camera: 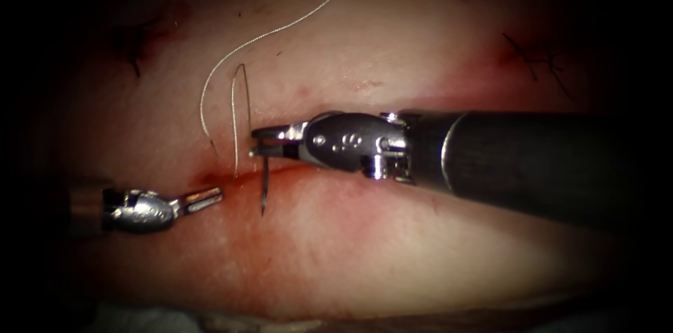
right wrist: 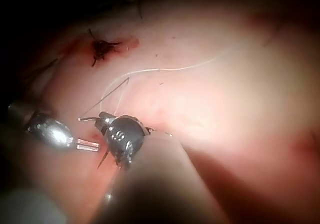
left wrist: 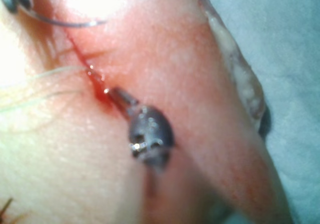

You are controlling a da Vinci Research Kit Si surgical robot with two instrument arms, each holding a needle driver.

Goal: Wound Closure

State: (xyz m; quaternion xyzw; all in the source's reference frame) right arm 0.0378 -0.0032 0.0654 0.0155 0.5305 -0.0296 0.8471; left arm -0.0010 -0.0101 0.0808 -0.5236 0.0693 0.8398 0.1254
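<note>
So the tissue [camera: 364, 249] takes up pretty much everything here, a pale pink slab with the cut [camera: 231, 175] running across it and some red fluid [camera: 210, 179] pooled along that line near its left end. My right tool [camera: 261, 142] comes in from the right, lying over the cut, and its jaws are clamped on the needle [camera: 265, 189], gripping it somewhere around the middle of the curve as far as I can tell. The needle's point hangs down just below the cut and looks free of the tissue. My left tool [camera: 203, 198] sits low on the left, jaws slightly open with nothing in them, tip just beside the red patch. The thread [camera: 238, 49] loops up from the needle area and trails off over the tissue above the cut.
</note>
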